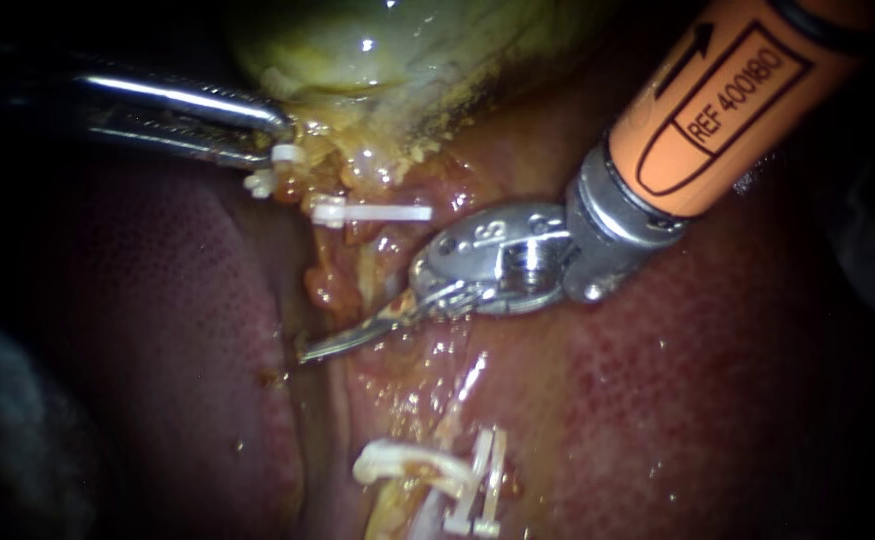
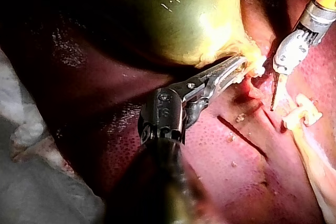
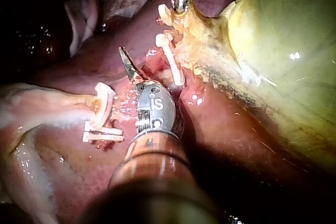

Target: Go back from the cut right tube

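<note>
- Clearly, the cut right tube [image 1: 331, 288] lay parted near the centre of the endoscope view. Its upper stump hung under an upper clip [image 1: 372, 212], and the lower clips [image 1: 479, 482] sat well apart from it at 6 o'clock.
- The right instrument [image 1: 342, 340] entered from 2 o'clock with its hand closed on nothing. Its blades lay together, pointing toward 8 o'clock, in the gap between the stumps and just beside the upper one.
- The left instrument [image 1: 279, 135] came from 9 o'clock, its hand clamped on tissue at the neck of the gallbladder [image 1: 357, 40].
- Likely risk: a retreat out of line with the shaft could drag the blade tip over the liver [image 1: 717, 380] and score it.
- A sideways swing toward 12 o'clock might catch the upper clip and loosen it.
- Should the blades part on the way out, they might nick the stump.
- Any extra pull by the left instrument could tear the clipped tissue.
</note>
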Controlling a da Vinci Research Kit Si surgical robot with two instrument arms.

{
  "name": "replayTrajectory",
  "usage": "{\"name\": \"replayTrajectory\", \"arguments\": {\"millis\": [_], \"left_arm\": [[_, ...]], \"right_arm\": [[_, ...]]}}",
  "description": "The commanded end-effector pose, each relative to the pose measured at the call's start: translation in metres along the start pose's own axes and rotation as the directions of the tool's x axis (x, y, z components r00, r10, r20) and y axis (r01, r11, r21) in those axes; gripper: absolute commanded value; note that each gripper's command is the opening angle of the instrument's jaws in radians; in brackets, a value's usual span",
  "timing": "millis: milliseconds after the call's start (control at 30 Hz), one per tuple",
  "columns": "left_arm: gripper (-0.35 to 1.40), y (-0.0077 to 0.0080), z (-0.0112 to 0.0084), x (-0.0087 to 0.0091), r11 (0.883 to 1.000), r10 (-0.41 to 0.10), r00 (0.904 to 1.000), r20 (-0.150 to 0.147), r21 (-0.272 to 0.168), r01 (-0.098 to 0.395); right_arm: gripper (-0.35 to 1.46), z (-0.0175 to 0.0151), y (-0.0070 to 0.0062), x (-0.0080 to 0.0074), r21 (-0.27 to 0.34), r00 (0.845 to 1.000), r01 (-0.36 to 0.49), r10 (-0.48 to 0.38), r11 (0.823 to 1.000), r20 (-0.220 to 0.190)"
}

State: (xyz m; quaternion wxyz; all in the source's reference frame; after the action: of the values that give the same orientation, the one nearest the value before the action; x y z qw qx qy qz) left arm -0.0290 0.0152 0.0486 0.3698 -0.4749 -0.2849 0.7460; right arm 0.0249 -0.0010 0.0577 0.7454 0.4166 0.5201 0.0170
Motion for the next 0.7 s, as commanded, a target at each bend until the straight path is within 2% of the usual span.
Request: {"name": "replayTrajectory", "arguments": {"millis": [33, 67, 100, 167, 267, 367, 467, 567, 633, 700], "left_arm": [[-0.35, 0.0, 0.0, 0.0, 1.0, 0.0, 1.0, 0.0, -0.001, 0.0], [-0.35, 0.0, 0.0, 0.0, 1.0, 0.0, 1.0, 0.0, -0.001, 0.0], [-0.35, 0.0, 0.0, 0.0, 1.0, 0.0, 1.0, 0.0, -0.001, 0.0], [-0.35, 0.0, 0.0, 0.0, 1.0, 0.0, 1.0, 0.0, -0.001, 0.0], [-0.35, 0.0, 0.0, 0.0, 1.0, 0.0, 1.0, 0.0, -0.001, 0.0], [-0.35, 0.0, 0.0, 0.0, 1.0, 0.0, 1.0, 0.0, -0.001, 0.0], [-0.35, -0.0001, -0.0001, 0.0, 1.0, 0.0, 1.0, 0.0, -0.001, 0.0], [-0.35, -0.0002, -0.0002, -0.0001, 1.0, 0.0, 1.0, 0.001, -0.002, 0.0], [-0.35, -0.0002, -0.0002, -0.0001, 1.0, 0.001, 1.0, 0.001, -0.002, -0.001], [-0.35, -0.0003, -0.0002, -0.0001, 1.0, 0.001, 1.0, 0.001, -0.002, -0.001]], "right_arm": [[0.14, 0.0, -0.0001, 0.0001, -0.014, 1.0, 0.001, -0.001, 1.0, -0.006], [0.41, 0.0001, -0.0002, 0.0001, -0.022, 1.0, 0.001, -0.001, 1.0, -0.013], [0.76, 0.0001, -0.0003, 0.0001, -0.036, 1.0, 0.001, -0.002, 0.999, -0.021], [1.03, 0.0002, -0.0006, 0.0002, -0.068, 0.999, 0.0, -0.003, 0.998, -0.037], [1.19, 0.0003, -0.001, 0.0003, -0.091, 0.999, -0.008, 0.004, 0.996, -0.041], [1.26, 0.0002, -0.0013, 0.0002, -0.12, 0.999, -0.009, 0.004, 0.993, -0.045], [1.38, -0.0006, -0.0022, -0.0001, -0.203, 0.998, -0.021, 0.01, 0.979, -0.058], [1.43, -0.0019, -0.0039, -0.001, -0.346, 0.996, -0.06, 0.033, 0.936, -0.082], [1.43, -0.0032, -0.0051, -0.0017, -0.437, 0.998, -0.019, -0.011, 0.899, -0.066], [1.43, -0.0047, -0.006, -0.0025, -0.5, 0.998, 0.029, -0.054, 0.866, -0.036]]}}
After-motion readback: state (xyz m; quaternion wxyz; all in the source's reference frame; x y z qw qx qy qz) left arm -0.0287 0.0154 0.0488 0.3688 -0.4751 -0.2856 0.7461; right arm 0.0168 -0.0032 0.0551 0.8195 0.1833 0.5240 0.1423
